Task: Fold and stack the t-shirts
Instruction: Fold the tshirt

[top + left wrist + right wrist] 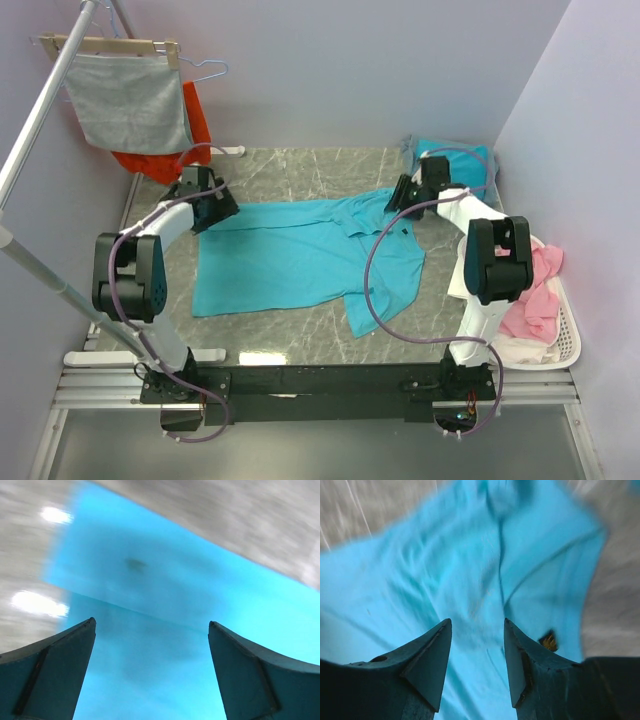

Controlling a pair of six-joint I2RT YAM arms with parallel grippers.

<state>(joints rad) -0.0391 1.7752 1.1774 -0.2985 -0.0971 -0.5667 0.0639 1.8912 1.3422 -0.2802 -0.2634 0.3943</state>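
Note:
One turquoise t-shirt (300, 258) lies spread flat on the marble table, collar toward the right and a sleeve hanging toward the near edge. My left gripper (216, 212) hovers over its far left corner. In the left wrist view the left gripper (151, 625) is wide open over the t-shirt (165, 595), with nothing between its fingers. My right gripper (403, 196) is by the collar. In the right wrist view the right gripper (477, 622) is open above the wrinkled t-shirt (445, 575), near its dark chest mark (549, 641). A second turquoise t-shirt (458, 160) lies folded at the back right corner.
A white basket (566, 340) with pink and white clothes stands at the right edge. A grey cloth (130, 100) and an orange-red garment (192, 135) hang on a rack at the back left. Rack poles (40, 120) cross the left side.

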